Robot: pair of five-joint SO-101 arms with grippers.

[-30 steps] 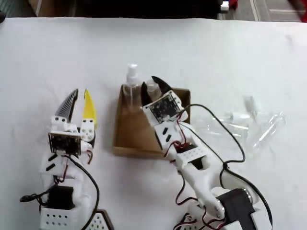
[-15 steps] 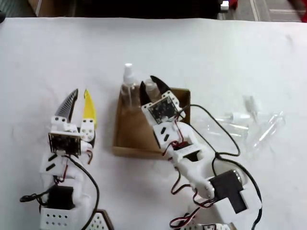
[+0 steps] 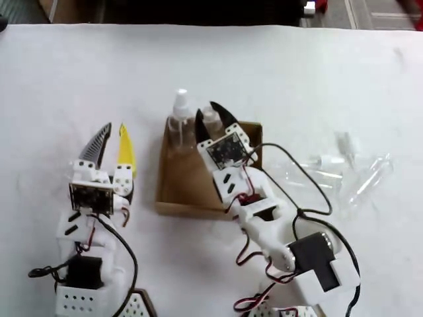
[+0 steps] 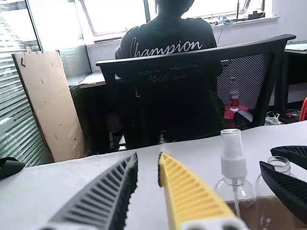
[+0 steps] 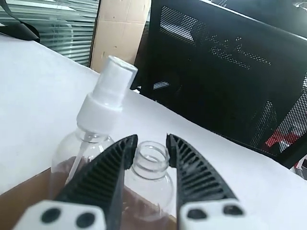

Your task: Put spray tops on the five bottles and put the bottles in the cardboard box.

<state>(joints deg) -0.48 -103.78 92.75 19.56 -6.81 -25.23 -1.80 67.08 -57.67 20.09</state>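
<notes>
Plainly, bottles in the brown cardboard box (image 3: 182, 188): two, upright, necks up, at its far corner.
Pair: clear spray-topped bottle (image 3: 178, 120), uncapped clear bottle (image 5: 149, 165).
Black right claw (image 5: 151, 139): around the uncapped neck.
Left claw (image 3: 114, 129): narrow, empty.
Loose clear bottles (image 3: 369, 176): lying on the white counter (image 3: 297, 72), count unclear.

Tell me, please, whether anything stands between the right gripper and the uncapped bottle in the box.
Nothing visible does. The right gripper sits around the neck of the uncapped bottle in the box. The capped bottle stands beside them, not between.
</notes>
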